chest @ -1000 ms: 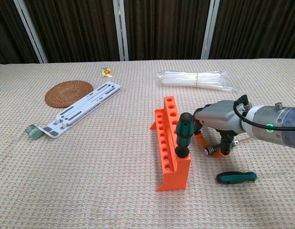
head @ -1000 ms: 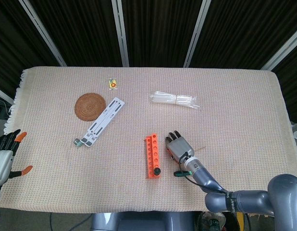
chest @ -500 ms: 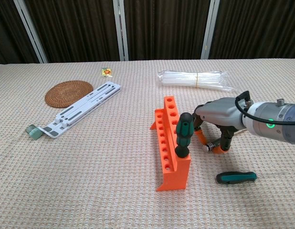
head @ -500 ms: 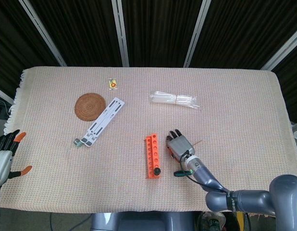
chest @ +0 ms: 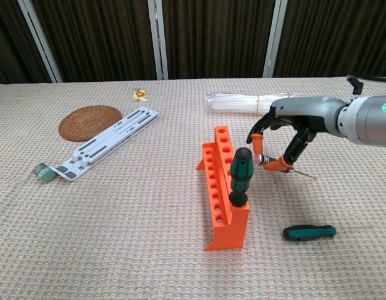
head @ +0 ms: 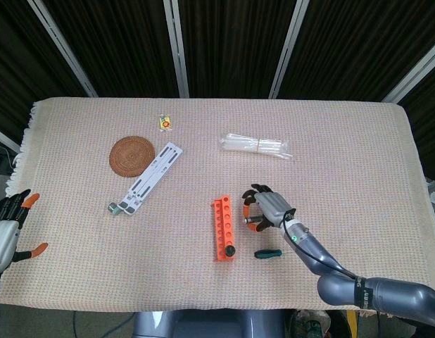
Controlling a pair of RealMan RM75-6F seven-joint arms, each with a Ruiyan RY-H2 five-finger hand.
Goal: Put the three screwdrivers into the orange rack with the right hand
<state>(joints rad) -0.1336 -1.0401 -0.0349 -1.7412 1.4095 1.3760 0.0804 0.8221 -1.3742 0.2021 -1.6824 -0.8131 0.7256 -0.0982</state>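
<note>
Right hand (chest: 285, 134) lifted beside the orange rack (chest: 223, 187), fingers pinching a thin screwdriver (chest: 282, 166) — one seated at the near end, one lying on the cloth (chest: 308, 232) — I'd tip it upright over a free hole before lowering.

An orange rack (chest: 222, 195) with a row of holes holds one green-and-black screwdriver (chest: 240, 179) upright at its near end, just beside the right hand's fingertips (chest: 258, 141), which pinch a slim screwdriver (chest: 282, 166), while a third (chest: 309, 232) lies flat below them.
</note>
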